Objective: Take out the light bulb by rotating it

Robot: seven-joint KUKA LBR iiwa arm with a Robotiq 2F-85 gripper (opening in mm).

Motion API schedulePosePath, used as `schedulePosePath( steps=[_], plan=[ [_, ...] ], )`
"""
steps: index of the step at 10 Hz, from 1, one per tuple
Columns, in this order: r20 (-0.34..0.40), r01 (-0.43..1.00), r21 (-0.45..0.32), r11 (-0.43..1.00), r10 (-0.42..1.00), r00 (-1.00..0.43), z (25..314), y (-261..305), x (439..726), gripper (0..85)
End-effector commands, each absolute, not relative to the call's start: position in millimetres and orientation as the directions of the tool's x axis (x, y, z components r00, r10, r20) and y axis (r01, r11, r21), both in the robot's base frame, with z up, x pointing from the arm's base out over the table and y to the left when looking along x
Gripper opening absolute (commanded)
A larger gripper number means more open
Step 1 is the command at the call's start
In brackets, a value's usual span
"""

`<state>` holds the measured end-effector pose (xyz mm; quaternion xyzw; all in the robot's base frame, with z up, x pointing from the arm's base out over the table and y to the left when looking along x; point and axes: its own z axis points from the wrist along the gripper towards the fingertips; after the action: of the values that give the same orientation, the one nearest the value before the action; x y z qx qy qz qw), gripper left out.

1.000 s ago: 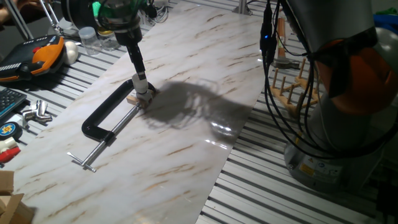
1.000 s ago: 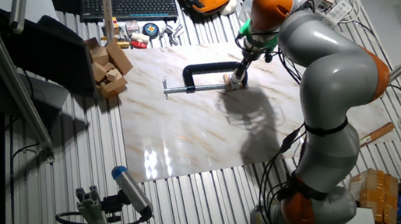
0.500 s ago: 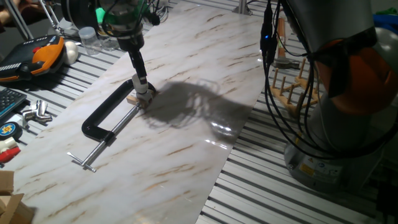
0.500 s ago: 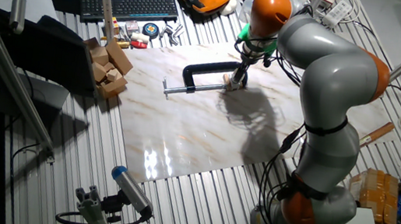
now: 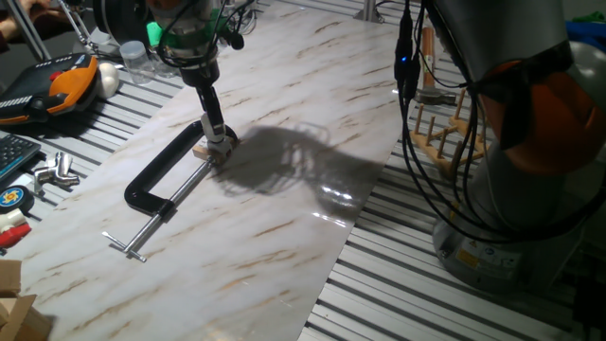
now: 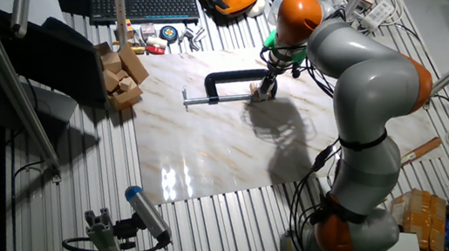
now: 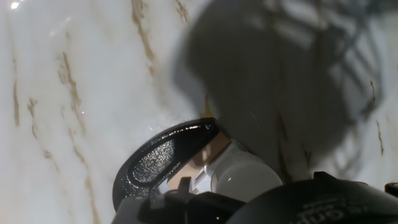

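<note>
The light bulb (image 5: 222, 138) is a small frosted white globe standing in a tan wooden block (image 5: 203, 152). The block is held in the jaws of a black C-clamp (image 5: 159, 176) lying on the marble board (image 5: 284, 218). My gripper (image 5: 217, 132) comes down from above and is open over the light bulb; in the other fixed view the gripper (image 6: 262, 90) stands at the clamp's (image 6: 224, 78) right end. In the hand view the light bulb (image 7: 246, 179) shows just past my dark fingers (image 7: 311, 202), beside the clamp's black pad (image 7: 163, 163).
An orange and black pendant (image 5: 59, 85), a white egg-like thing (image 5: 109, 79) and clear jars (image 5: 142, 59) lie at the back left. A wooden peg rack (image 5: 440, 128) stands right of the board. A keyboard (image 6: 144, 6) and stacked wooden blocks (image 6: 122, 71) are on the far side.
My hand has moved down a little over the bulb. The clamp and block have not moved.
</note>
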<state>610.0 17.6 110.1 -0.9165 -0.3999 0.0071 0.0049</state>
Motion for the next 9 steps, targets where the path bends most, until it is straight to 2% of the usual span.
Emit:
schedulePosePath(
  steps=[1, 9],
  plan=[
    [-0.008, 0.735, -0.015, -0.678, 0.735, 0.678, 109.8, 17.9, 610.7, 85.0],
    [0.006, 0.745, -0.001, -0.667, 0.745, 0.667, 104.7, 20.2, 616.3, 85.0]
  ],
)
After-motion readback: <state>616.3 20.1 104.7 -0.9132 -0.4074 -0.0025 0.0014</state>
